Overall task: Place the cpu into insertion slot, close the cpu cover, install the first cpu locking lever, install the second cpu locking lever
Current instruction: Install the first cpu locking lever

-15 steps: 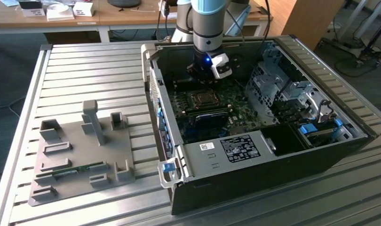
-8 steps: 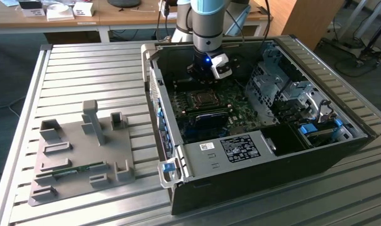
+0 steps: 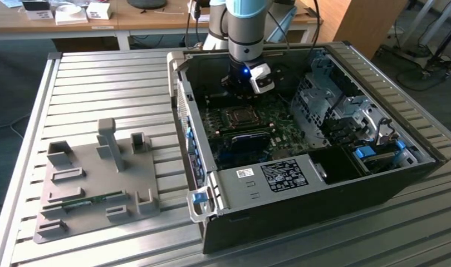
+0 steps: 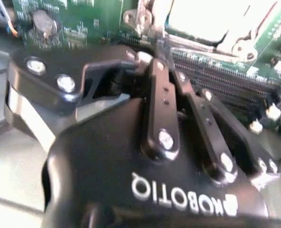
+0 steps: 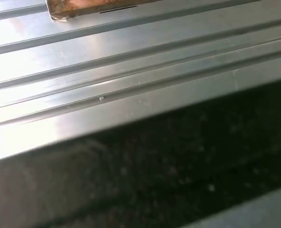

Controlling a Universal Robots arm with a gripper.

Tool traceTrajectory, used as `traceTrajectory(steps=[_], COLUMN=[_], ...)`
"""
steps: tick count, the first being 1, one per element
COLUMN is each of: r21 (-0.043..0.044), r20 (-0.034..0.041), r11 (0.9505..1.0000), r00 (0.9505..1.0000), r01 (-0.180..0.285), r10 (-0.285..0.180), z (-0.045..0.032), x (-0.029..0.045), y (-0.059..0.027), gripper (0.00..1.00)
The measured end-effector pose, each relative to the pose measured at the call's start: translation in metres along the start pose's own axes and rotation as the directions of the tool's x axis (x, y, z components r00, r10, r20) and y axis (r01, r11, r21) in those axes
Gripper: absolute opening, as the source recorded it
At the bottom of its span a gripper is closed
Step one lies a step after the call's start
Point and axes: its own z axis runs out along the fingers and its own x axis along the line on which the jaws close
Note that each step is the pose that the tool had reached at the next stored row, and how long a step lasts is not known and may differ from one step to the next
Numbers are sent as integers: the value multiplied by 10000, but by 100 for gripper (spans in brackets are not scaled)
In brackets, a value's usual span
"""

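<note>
Exterior view: tool point(image 3: 244, 92) hangs inside open computer case point(image 3: 307, 183) on ribbed tabletop point(image 3: 99, 78), just beside socket point(image 3: 240, 118), likely for work at socket edge.

Second wrist view, detail exterior view lacks: tool tips pressed together, near cpu cover point(image 4: 228, 42). cpu point(image 4: 202, 16) sits in socket, cover apparently down around it.

First wrist view: tabletop ribs, dark band, likely case wall.

A ribbed metal tabletop point(image 3: 107, 83) carries an open black computer case point(image 3: 300, 211), lying on its side. To the exterior view's left of it rests a grey fixture plate point(image 3: 92, 183) with raised slots and an upright post point(image 3: 110, 142); a green memory stick point(image 3: 84, 203) sits in one slot. Inside the case lie the green motherboard point(image 3: 285, 133) and a metal drive cage point(image 3: 337, 105). A blue latch point(image 3: 199, 196) shows at the case's near corner. Behind stands a wooden desk point(image 3: 136, 19) bearing white boxes point(image 3: 71, 14).
</note>
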Motion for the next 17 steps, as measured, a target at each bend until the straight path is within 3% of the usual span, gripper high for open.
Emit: traceTrajectory(steps=[17], r21=[-4], r20=[-1], r11=[10000], r00=[10000], r01=[-5], r10=[5], z=[-77], x=[0], y=[11], gripper=[11])
